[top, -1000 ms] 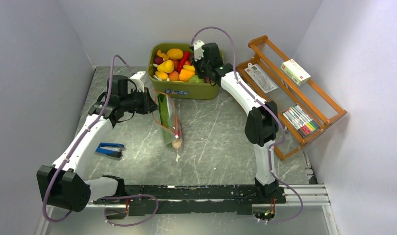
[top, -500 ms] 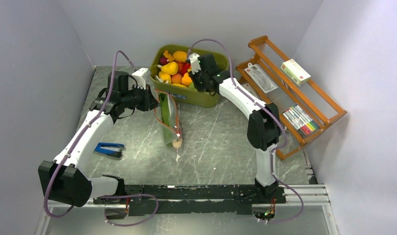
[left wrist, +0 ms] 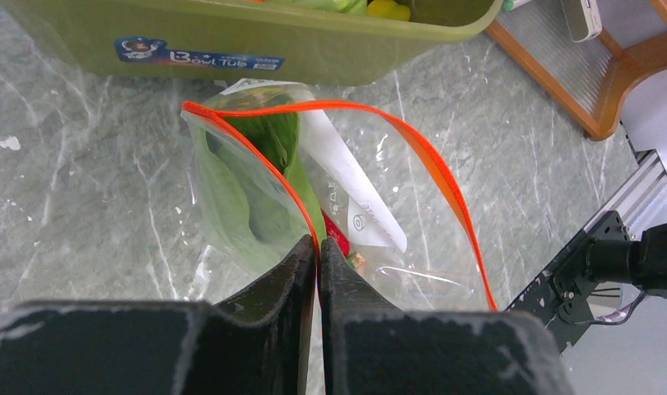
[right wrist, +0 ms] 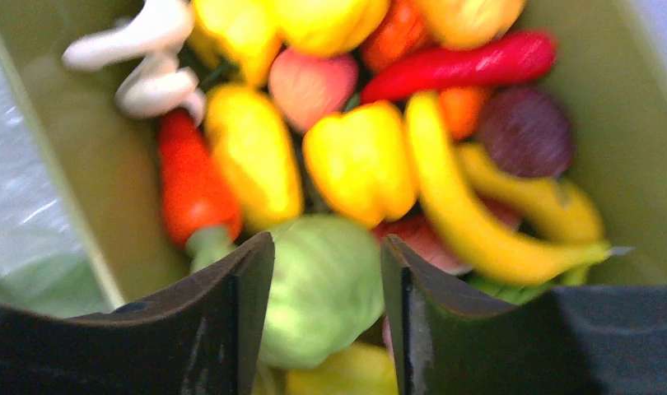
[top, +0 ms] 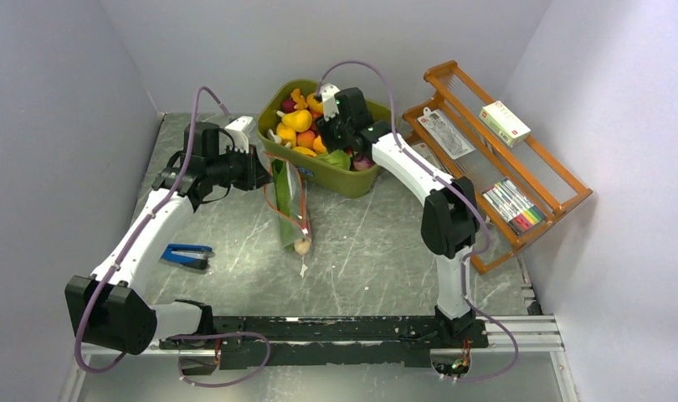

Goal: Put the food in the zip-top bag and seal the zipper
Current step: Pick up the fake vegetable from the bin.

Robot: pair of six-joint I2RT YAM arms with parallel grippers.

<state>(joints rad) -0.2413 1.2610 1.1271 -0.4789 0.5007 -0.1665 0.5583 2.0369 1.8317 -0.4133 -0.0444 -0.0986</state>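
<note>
Here, green toy [right wrist: 318, 296] within right claw [right wrist: 324, 242].

Mouth of zip-top bag [left wrist: 240, 206] gapes, zipper [left wrist: 437, 173] in a wide loop: entry free from above. Left gripper [left wrist: 318, 255] pinches the near rim; green tub [left wrist: 231, 41] wall stands just beyond the far rim. Right gripper [right wrist: 326, 263], jaws apart, straddles green round one [right wrist: 322, 288], toys crowding both sides. Table [top: 369, 243] gives passage between bag and wooden rack [top: 495, 159]
</note>
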